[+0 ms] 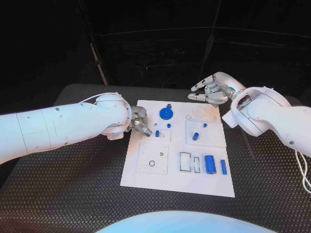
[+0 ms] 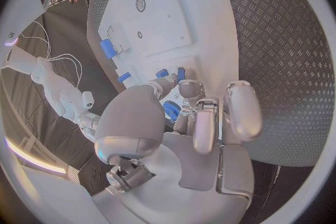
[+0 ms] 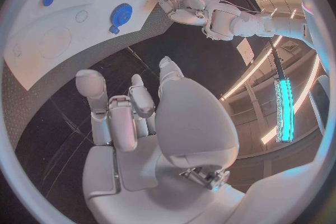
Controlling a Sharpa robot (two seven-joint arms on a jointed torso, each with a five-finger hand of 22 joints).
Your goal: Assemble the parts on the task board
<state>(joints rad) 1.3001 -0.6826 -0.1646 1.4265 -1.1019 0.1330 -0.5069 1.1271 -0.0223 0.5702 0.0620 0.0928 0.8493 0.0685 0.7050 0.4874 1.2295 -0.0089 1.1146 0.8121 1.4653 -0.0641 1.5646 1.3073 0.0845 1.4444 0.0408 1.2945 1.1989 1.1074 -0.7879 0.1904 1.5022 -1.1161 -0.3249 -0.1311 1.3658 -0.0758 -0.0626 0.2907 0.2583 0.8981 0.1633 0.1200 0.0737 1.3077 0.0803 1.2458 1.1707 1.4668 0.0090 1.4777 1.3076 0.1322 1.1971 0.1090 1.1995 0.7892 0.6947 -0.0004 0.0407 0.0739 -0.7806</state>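
Resting at the white task board (image 1: pixel 145 180) left edge, the left hand (image 1: pixel 140 124) is seen w/ fingers curled by small blue parts (image 1: pixel 157 133); grip can't be told. Right hand (image 1: pixel 212 89) is held partly curled, empty, beyond the far edge. A blue gear (image 1: pixel 166 113) sits btwn them.

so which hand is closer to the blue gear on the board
Left. The left hand sits at the task board's left edge, just beside the blue gear. The right hand hovers off the board's far right corner, farther away.
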